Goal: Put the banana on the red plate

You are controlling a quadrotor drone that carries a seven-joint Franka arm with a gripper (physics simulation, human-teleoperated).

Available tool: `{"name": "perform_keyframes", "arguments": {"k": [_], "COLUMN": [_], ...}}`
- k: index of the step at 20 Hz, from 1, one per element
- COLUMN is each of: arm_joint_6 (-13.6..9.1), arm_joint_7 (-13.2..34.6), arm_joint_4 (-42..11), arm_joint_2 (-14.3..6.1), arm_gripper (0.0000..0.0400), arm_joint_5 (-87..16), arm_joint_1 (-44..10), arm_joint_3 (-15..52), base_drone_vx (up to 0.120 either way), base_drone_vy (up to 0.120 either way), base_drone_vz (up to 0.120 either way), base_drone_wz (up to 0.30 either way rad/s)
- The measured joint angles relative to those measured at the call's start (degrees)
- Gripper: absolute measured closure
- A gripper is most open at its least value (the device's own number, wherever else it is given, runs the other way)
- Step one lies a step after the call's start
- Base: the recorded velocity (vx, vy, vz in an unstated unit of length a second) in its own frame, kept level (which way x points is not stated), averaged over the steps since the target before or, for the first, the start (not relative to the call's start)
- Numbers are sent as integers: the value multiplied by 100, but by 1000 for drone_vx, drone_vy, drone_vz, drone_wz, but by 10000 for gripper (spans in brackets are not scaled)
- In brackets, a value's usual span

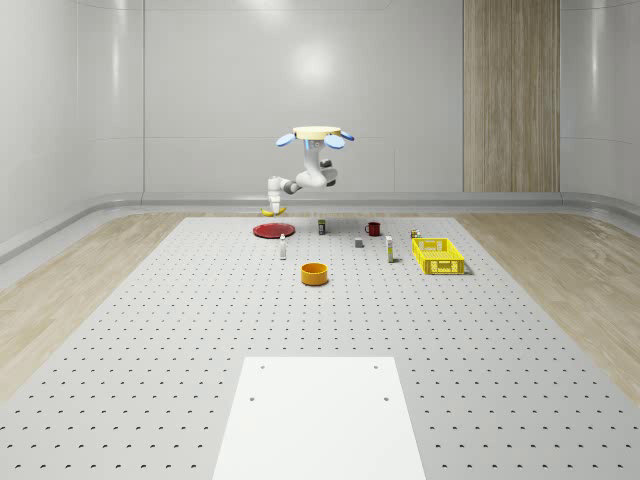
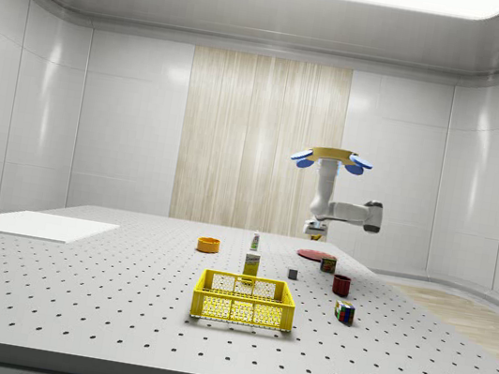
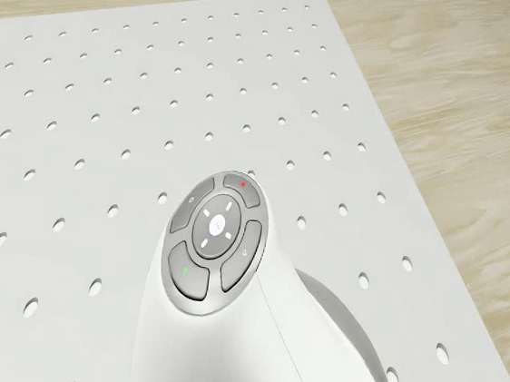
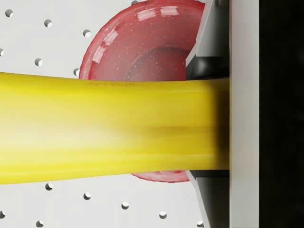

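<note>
I am hovering over the far end of the perforated table (image 1: 150, 330), my drone body (image 1: 318, 134) holding above the table near the red plate (image 1: 273, 231) at about one o'clock from it in the whole-scene view. My arm (image 1: 315, 175) is hanging down from the body, bending at the elbow and reaching out toward nine o'clock in that view, with the wrist turning down so my claw (image 1: 269, 207) is pointing at the table. In the side view the same arm (image 2: 350, 211) is dropping from the rotors, jutting out toward three o'clock, then folding back toward the plate (image 2: 316, 254). I am clenching the banana (image 4: 109, 127) in my claw; it is lying crosswise in the grip in the wrist view, with one finger (image 4: 209, 57) above it and one below it at the right, and the red plate (image 4: 142, 42) is sitting on the table directly beneath it, well below. In the whole-scene view the banana (image 1: 270, 211) is hanging in the air above the plate's far rim. The button pad (image 3: 217, 244) on my arm is carrying small marks that I cannot read, and I am reading THORLABS on the table's front edge in the side view.
</note>
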Motion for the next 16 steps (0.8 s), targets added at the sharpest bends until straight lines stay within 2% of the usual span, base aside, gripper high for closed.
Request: {"name": "perform_keyframes", "arguments": {"k": [2, 8, 14, 16], "arm_joint_6": [-1, -3, -5, -6], "arm_joint_7": [0, -1, -1, -1], "arm_joint_4": [0, 0, 0, 0], "arm_joint_2": [1, 3, 5, 6], "arm_gripper": [210, 210, 210, 210], "arm_joint_5": [0, -1, -2, -2], "arm_joint_1": [0, 1, 1, 1], "arm_joint_3": [0, -1, -1, -1], "base_drone_vx": [0, 0, 0, 0], "base_drone_vy": [0, 0, -113, -100], "base_drone_vz": [-20, -120, 0, -100], "base_drone_wz": [0, 0, 0, 0]}}
